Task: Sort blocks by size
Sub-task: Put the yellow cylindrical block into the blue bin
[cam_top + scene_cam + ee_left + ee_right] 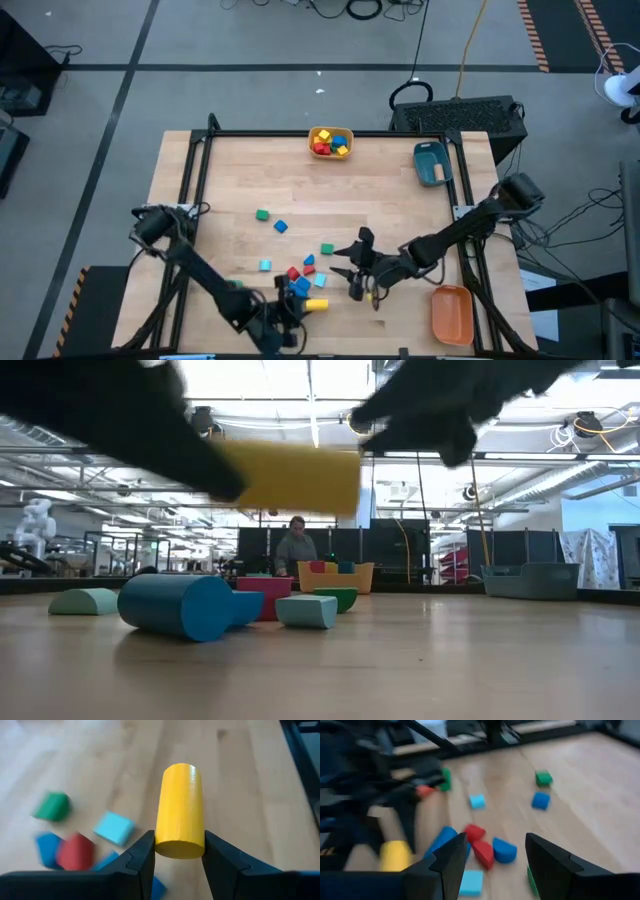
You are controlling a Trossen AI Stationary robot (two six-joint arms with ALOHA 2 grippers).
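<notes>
Found wide bare worktop (380,190) across the middle, between the scattered green and blue blocks (270,220) and the teal bin (431,162) at the far right. Saw the near centre crowded: a huddle of red, blue and cyan blocks (300,277), the left gripper (300,308) clamping a yellow cylinder (316,304) just beside it, the right gripper (352,270) close on the other side. Noted the yellow bin (330,142) at the far edge and the orange bin (451,312) blocking the near right corner.

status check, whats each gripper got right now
Left gripper shut on yellow cylinder, lifted off table. Right gripper open, empty, above the block cluster. Nothing in the way.
</notes>
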